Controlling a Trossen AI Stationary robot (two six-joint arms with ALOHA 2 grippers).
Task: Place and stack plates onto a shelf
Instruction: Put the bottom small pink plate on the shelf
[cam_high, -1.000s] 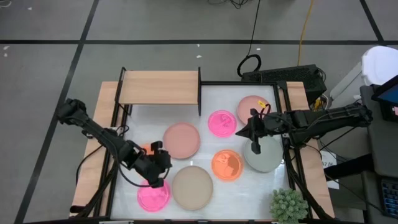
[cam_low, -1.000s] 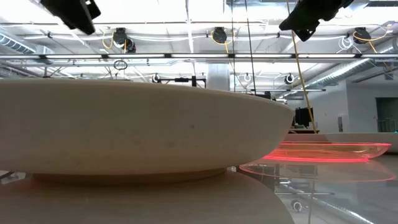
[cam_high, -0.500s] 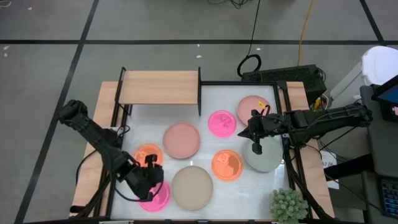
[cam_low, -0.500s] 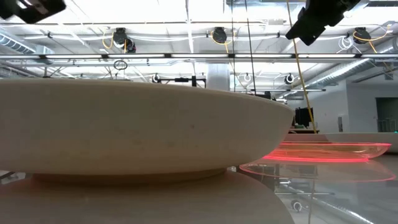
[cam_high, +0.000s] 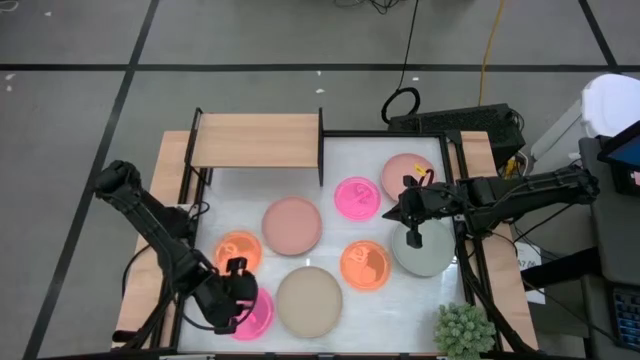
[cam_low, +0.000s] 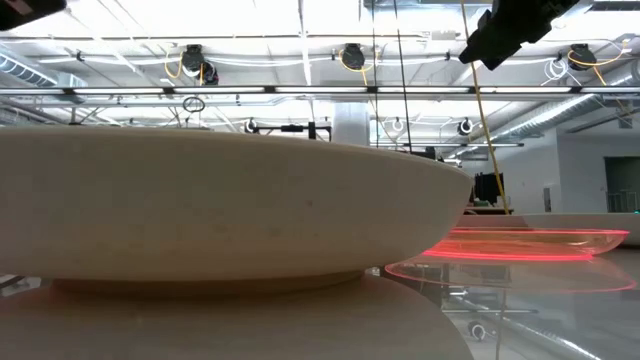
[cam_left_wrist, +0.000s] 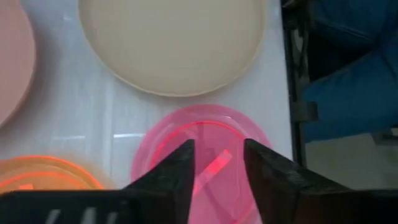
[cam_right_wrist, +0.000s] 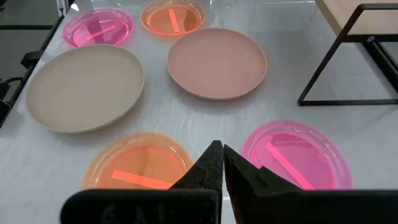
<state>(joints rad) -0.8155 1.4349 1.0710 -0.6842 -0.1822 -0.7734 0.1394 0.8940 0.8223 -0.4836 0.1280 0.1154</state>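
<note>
Left pincer (cam_high: 232, 303) well above the near-left corner of the white surface (cam_high: 330, 185), fingers (cam_left_wrist: 177, 177) apart, hovering over a small neon pink plate (cam_left_wrist: 202, 165) without clamping it. Just beyond that plate, a small orange plate (cam_high: 238, 250) lying flat. At the far-left corner, the light-wood shelf (cam_high: 255, 140) on its black frame, bare on top, well apart from every plate. Right of the pink plate, near the front edge, a large beige plate (cam_high: 309, 300), just beside it but not touching. Farther back toward the middle, a large dusty-pink plate (cam_high: 292, 224). Farther right, a second small orange plate (cam_high: 364, 265) near the middle and a second small neon pink plate (cam_high: 356, 198) behind it. Behind and right of that, another dusty-pink plate (cam_high: 405, 175), partly hidden by the right arm. Right pincer (cam_high: 411, 237) hanging above the rim of a large grey plate (cam_high: 428, 255) at the right side, fingers (cam_right_wrist: 208, 165) pressed together, nothing between them. At the near-right corner, a spiky green plant (cam_high: 464, 330).
</note>
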